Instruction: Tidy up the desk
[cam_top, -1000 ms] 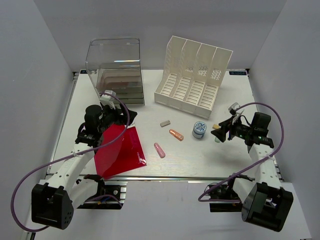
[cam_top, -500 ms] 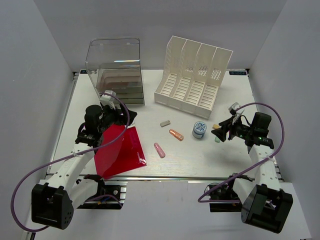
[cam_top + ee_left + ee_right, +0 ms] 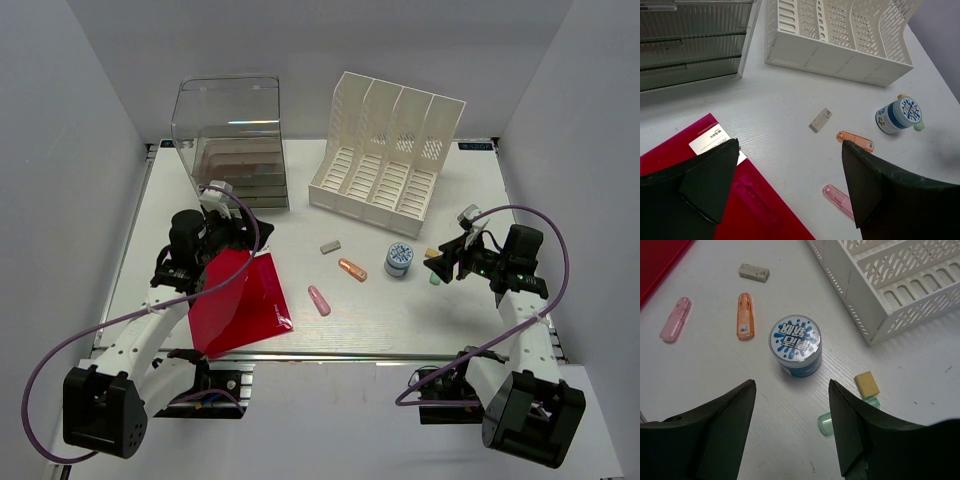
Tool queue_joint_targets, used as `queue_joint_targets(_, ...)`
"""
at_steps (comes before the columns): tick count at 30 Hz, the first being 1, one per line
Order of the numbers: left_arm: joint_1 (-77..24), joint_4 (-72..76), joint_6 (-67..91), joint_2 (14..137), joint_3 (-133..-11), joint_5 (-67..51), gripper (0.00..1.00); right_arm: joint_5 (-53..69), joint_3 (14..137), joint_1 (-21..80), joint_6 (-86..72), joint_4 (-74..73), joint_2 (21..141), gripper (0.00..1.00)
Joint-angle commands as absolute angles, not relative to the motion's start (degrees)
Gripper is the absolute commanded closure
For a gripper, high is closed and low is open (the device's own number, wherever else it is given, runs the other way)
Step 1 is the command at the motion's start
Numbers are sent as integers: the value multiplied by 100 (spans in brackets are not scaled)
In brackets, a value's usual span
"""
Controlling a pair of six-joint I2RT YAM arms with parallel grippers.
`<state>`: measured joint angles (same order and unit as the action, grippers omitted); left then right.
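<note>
The white desk (image 3: 400,320) holds scattered items. A red folder (image 3: 245,295) lies at the near left, also in the left wrist view (image 3: 755,215). My left gripper (image 3: 225,240) is open and empty above the folder's far edge (image 3: 790,150). A pink capsule (image 3: 319,300), an orange capsule (image 3: 352,269) and a grey eraser (image 3: 331,245) lie mid-desk. A blue-and-white jar (image 3: 399,259) stands right of them. My right gripper (image 3: 440,262) is open and empty just right of the jar (image 3: 796,344), above the desk (image 3: 791,385). A yellow eraser (image 3: 867,384) and a green piece (image 3: 826,422) lie beside its right finger.
A clear plastic drawer box (image 3: 235,145) stands at the back left. A white slotted file rack (image 3: 385,155) stands at the back right, also in the right wrist view (image 3: 890,290). Silver rails edge the desk; grey walls enclose it.
</note>
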<state>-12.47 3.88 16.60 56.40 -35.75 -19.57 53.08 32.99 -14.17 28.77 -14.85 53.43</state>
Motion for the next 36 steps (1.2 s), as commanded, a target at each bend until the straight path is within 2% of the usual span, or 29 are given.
queue_joint_targets(1,-1230,404,1626,5642,-3788,-1960,7,5309,3313,-1406,2909,-1292,5238,35)
queue_joint_targets(10,-1230,334,1652,5722,-3797,-1785,11,5300,3305,-1406,2918,-1274,5203,35)
queue_joint_targets(13,-1230,282,1854,5730,-3814,-1355,35,5300,3305,-1398,2883,-1257,5194,35)
queue_joint_targets(14,-1230,264,1959,5696,-3788,-979,53,5300,3305,-1406,2865,-1257,5194,36)
queue_joint_targets(16,-1178,447,2380,5669,-3631,-634,69,5317,3313,-1389,2830,-1239,5203,37)
queue_joint_targets(17,-1091,466,2565,5643,-3499,-372,83,5326,3331,-1389,2813,-1248,5203,37)
queue_joint_targets(18,-1090,422,2993,5669,-3498,-134,91,5335,3340,-1389,2795,-1239,5186,38)
queue_joint_targets(20,-1038,325,3495,5765,-3603,297,97,5318,3375,-1371,2734,-1257,5133,44)
queue_joint_targets(21,-1037,360,3498,5800,-3638,325,97,5300,3375,-1362,2707,-1239,5115,46)
queue_joint_targets(22,-1037,430,3794,5844,-3673,369,88,5248,3366,-1354,2603,-1204,5080,51)
queue_joint_targets(24,-976,326,4454,5958,-3840,543,78,5186,3357,-1327,2523,-1116,5054,55)
queue_joint_targets(25,-923,264,4647,5959,-3919,545,65,5159,3366,-1310,2488,-1099,5062,59)
queue_joint_targets(26,-853,220,4928,5959,-3998,545,59,5098,3384,-1283,2426,-1099,5115,60)
queue_joint_targets(27,-853,185,5070,6455,-4121,588,50,5063,3427,-1275,2408,-1099,5133,61)
queue_joint_targets(29,-739,254,5412,6600,-4157,554,43,4957,3480,-1231,2373,-1169,5247,63)
queue_joint_targets(32,-669,991,5886,6715,-3921,545,22,4843,3551,-1169,2321,-1213,5335,62)
queue_joint_targets(33,-616,1037,6010,6793,-3885,632,18,4808,3551,-1160,2312,-1195,5344,61)
queue_joint_targets(36,-493,1317,6266,7030,-3859,642,21,4737,3551,-1081,2303,-1169,5335,60)
